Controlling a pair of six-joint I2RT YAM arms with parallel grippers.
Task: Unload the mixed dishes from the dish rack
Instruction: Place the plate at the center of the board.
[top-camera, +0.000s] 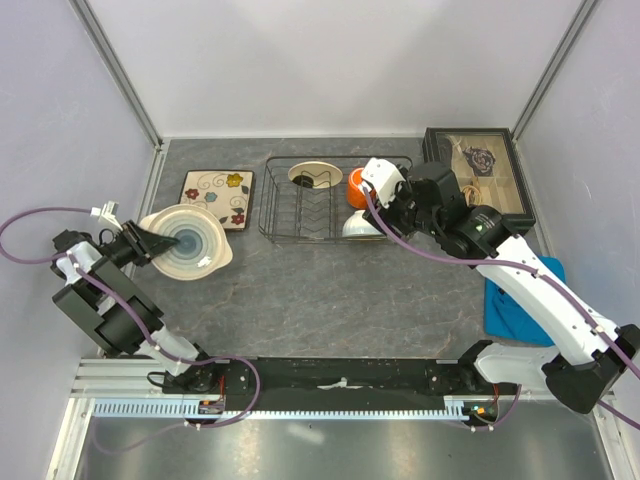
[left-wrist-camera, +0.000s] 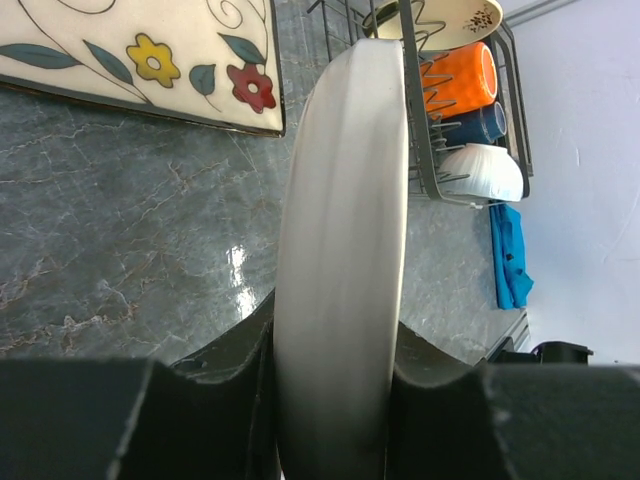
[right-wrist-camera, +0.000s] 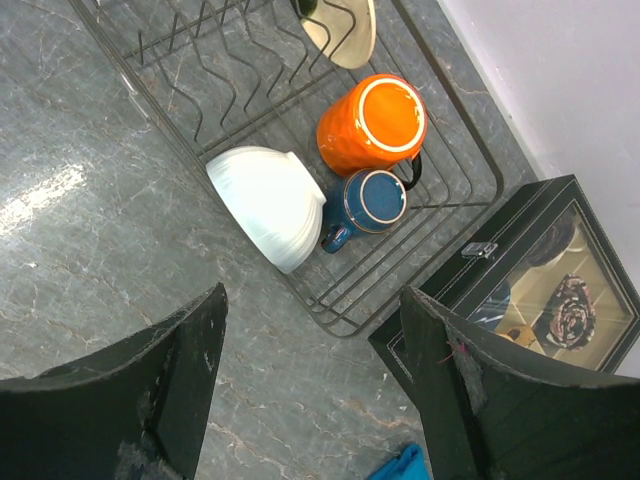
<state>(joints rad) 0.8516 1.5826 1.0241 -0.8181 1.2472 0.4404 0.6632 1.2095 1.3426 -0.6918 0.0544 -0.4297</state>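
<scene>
My left gripper (top-camera: 150, 243) is shut on the rim of the cream bowl (top-camera: 190, 241), which is held up above the table at the left; in the left wrist view the rim (left-wrist-camera: 345, 200) stands edge-on between my jaws. The square cream flower plate (top-camera: 217, 197) lies flat behind it. The dark wire dish rack (top-camera: 300, 215) holds a round pale plate (top-camera: 313, 175), an orange cup (right-wrist-camera: 372, 122), a dark blue mug (right-wrist-camera: 372, 198) and a white bowl (right-wrist-camera: 268, 203). My right gripper (top-camera: 380, 195) hangs open and empty above the rack's right end.
A black glass-lidded box (top-camera: 478, 170) of trinkets stands right of the rack. A blue cloth (top-camera: 520, 300) lies at the right under my right arm. White walls close in the table at the back and both sides.
</scene>
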